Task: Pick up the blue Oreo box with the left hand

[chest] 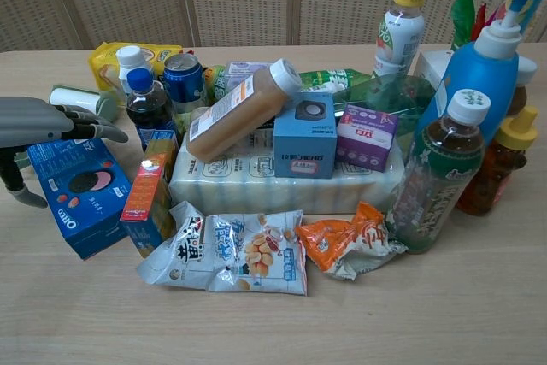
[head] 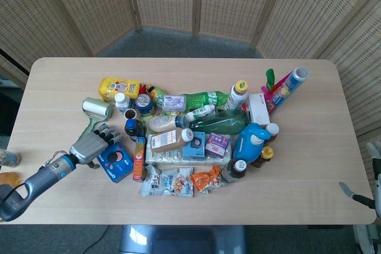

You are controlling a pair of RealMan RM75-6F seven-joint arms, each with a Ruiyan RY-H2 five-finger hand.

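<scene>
The blue Oreo box (head: pixel 114 161) lay flat on the table (head: pixel 59 87) at the left edge of the pile, its printed face up, just left of the upright orange carton (head: pixel 139 159). In the chest view the same box (chest: pixel 75 196) sat low on the left with the cookie picture facing up. Your left hand (head: pixel 92 144) was over the box's far end, fingers (chest: pixel 96 129) spread across the top and the thumb (chest: pixel 19 189) hanging down beside the outer edge; the fingers stood apart, and I could not tell from either view whether they pressed the box. The box was flat on the wood, not lifted.

Just beyond your hand lay the lint roller (head: pixel 96 111), and to its right stood the dark cola bottle (chest: pixel 150 106) and the blue can (chest: pixel 185 77). The snack packets (chest: pixel 231 251) lay in front of the pile.

Of your right hand (head: pixel 361 196) only a sliver showed at the head view's lower right corner, well apart from everything; it was open and empty.
</scene>
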